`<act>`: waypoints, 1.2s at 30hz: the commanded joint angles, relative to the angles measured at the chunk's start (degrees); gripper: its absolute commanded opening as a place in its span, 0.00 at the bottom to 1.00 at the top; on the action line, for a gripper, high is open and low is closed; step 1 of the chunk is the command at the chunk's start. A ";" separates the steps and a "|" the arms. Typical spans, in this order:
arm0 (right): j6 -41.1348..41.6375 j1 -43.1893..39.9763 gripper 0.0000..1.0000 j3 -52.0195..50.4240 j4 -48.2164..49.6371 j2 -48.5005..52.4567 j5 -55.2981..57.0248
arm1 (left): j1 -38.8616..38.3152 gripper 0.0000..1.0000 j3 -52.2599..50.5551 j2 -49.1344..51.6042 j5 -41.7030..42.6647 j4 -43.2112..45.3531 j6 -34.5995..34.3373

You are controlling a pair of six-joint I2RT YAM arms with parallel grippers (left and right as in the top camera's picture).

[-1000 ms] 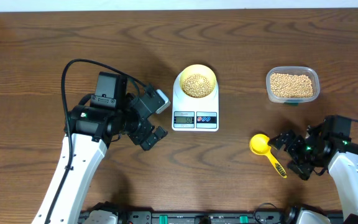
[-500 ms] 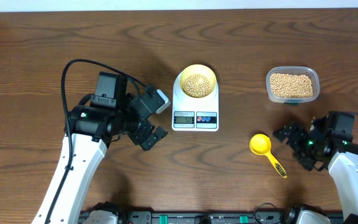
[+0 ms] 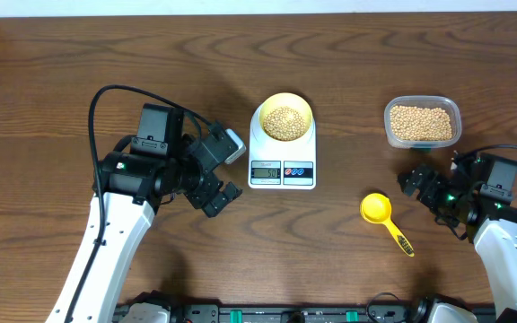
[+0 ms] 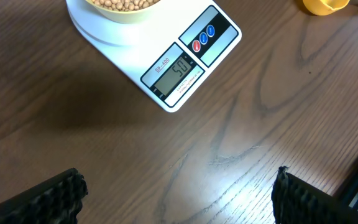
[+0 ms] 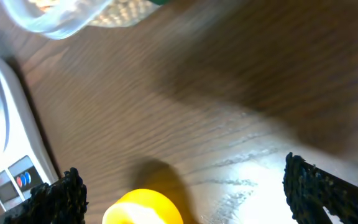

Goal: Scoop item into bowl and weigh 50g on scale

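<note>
Both jaws at full spread, holding nothing: left gripper (image 3: 229,170) over the bare dark wooden table (image 3: 375,54) just left of the white flat kitchen scale (image 3: 283,170), right gripper (image 3: 426,194) near the right edge, beside the bright yellow plastic measuring spoon (image 3: 377,208) but apart from it. Pale yellow round bowl (image 3: 284,97) of small tan beans (image 3: 284,124) sits on the scale mid-table, open wood all round. Right wrist view is blurred, with the clear plastic tub (image 3: 423,101) cut off there.

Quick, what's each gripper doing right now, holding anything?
Left gripper: open, holding nothing.
Right gripper: open, holding nothing.
</note>
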 commanded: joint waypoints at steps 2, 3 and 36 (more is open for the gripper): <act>-5.97 -0.68 0.99 -0.24 1.25 -0.46 -2.54 | 0.31 0.98 1.05 -0.17 0.09 -0.09 0.96; -5.97 -0.68 0.99 -0.24 1.51 -0.76 -2.56 | 0.31 0.98 1.05 -0.17 0.09 -0.09 0.96; -6.58 9.68 0.99 -7.17 -11.61 -53.13 8.63 | 0.31 0.98 1.05 -0.17 0.07 -0.09 0.96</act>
